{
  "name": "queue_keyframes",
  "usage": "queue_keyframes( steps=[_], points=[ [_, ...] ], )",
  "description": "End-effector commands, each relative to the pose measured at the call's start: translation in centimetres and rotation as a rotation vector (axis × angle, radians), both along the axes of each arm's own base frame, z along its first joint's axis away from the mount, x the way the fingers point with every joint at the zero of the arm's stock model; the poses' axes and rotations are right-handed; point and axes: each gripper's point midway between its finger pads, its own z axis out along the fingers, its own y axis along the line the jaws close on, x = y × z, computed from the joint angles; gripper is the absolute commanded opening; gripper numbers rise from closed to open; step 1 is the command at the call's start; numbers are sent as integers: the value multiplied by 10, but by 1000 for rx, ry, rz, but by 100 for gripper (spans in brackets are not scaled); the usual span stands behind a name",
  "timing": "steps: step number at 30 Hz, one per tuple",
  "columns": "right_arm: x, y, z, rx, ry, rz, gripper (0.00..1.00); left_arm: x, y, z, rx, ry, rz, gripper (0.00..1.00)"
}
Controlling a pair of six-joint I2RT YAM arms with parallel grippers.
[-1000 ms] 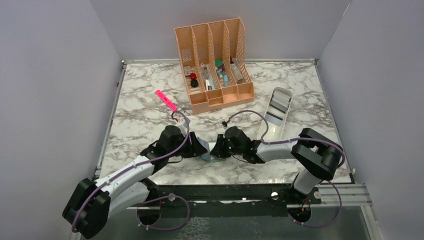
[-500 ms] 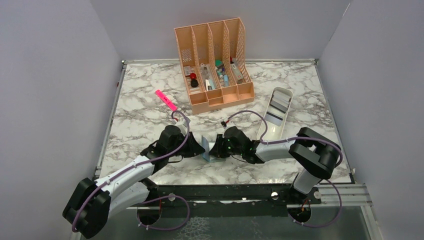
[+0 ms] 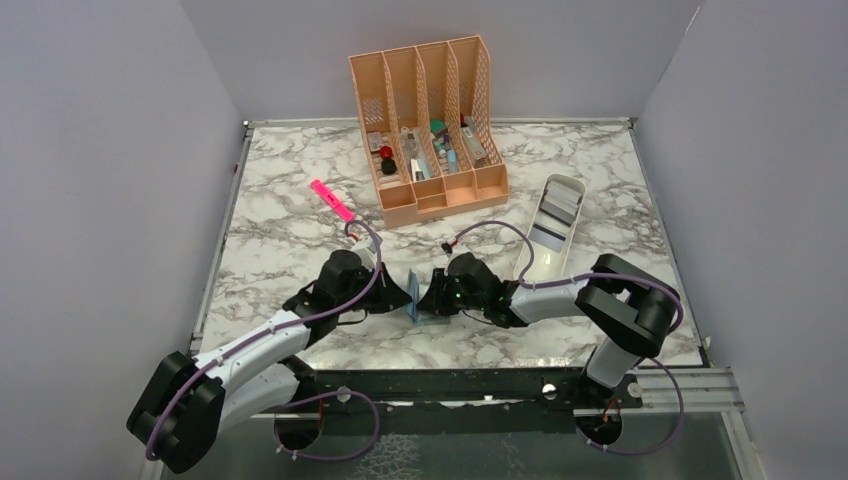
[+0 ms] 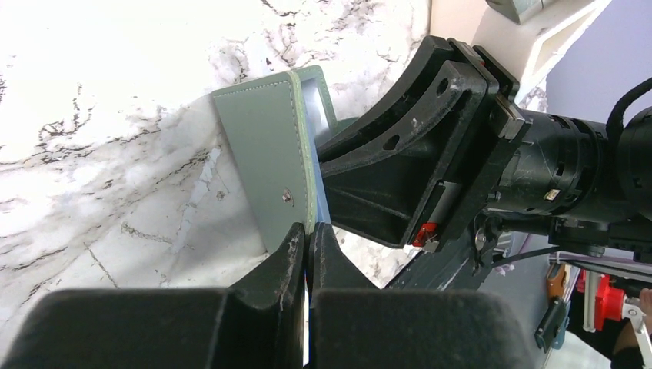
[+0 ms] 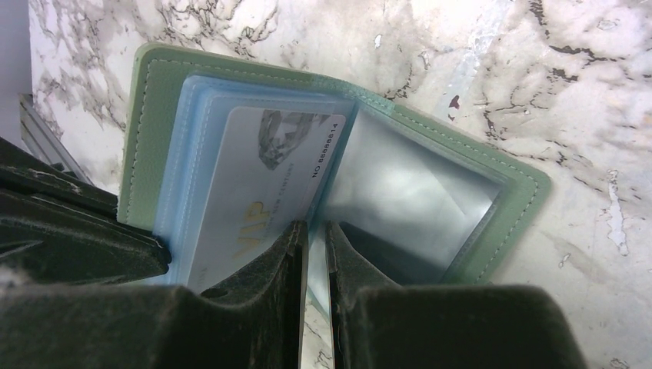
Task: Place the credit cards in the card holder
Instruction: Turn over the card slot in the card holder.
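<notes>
The grey-green card holder (image 3: 412, 300) stands open on the marble between my two grippers. My left gripper (image 3: 398, 296) is shut on the edge of its outer cover (image 4: 265, 138) and holds that flap upright. In the right wrist view the holder (image 5: 150, 115) shows blue-clear inner sleeves, and one pale card marked VIP (image 5: 261, 181) sits in the left sleeve. My right gripper (image 5: 316, 231) is shut on a thin inner sleeve leaf at the fold; in the top view it (image 3: 433, 300) faces the left gripper closely. No loose card shows on the marble.
A long white tray (image 3: 571, 186) with flat grey pieces in it lies behind the right arm. A peach slotted organizer (image 3: 430, 120) stands at the back. A pink highlighter (image 3: 332, 201) lies to its left. The table's front edge is just in front of the grippers.
The holder's left flap still stands on edge, now held by my left gripper. Both grippers stayed close together at the holder.
</notes>
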Motion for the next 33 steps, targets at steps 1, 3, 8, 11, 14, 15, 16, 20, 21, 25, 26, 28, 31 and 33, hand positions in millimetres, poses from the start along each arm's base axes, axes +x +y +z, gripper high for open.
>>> queue_keyframes(
  steps=[1,3,8,11,14,15,16,20,21,25,26,28,31,33],
  points=[
    [-9,-7,-15,-50,37,13,21,4,-2,3,5,-29,-11,0],
    [-9,-9,-11,-54,34,4,24,5,2,0,39,-23,-3,0],
    [-5,-13,16,-40,0,-13,34,10,14,-3,139,-17,31,0],
    [-4,-13,36,-17,-32,-10,38,15,25,-1,219,-11,60,0],
    [-2,-18,44,-25,-51,-23,39,18,33,2,288,-4,71,0],
    [-1,-19,45,-29,-59,-28,39,19,32,5,302,-4,66,0],
    [0,-21,45,-38,-62,-38,39,19,32,7,316,-3,63,0],
    [5,-27,43,-72,-74,-62,39,19,27,10,404,-9,49,0],
    [6,-28,44,-75,-80,-66,39,19,24,9,427,-8,41,0],
    [13,-33,56,-92,-130,-81,39,14,13,-1,508,14,5,0],
    [15,-35,60,-101,-147,-88,39,13,11,-3,520,17,2,0],
    [19,-42,67,-129,-177,-99,39,13,8,-5,534,18,2,0],
    [26,-55,80,-173,-239,-128,39,13,5,-4,529,21,4,0],
    [32,-66,92,-211,-295,-146,39,13,3,-1,511,22,7,0]
  ],
)
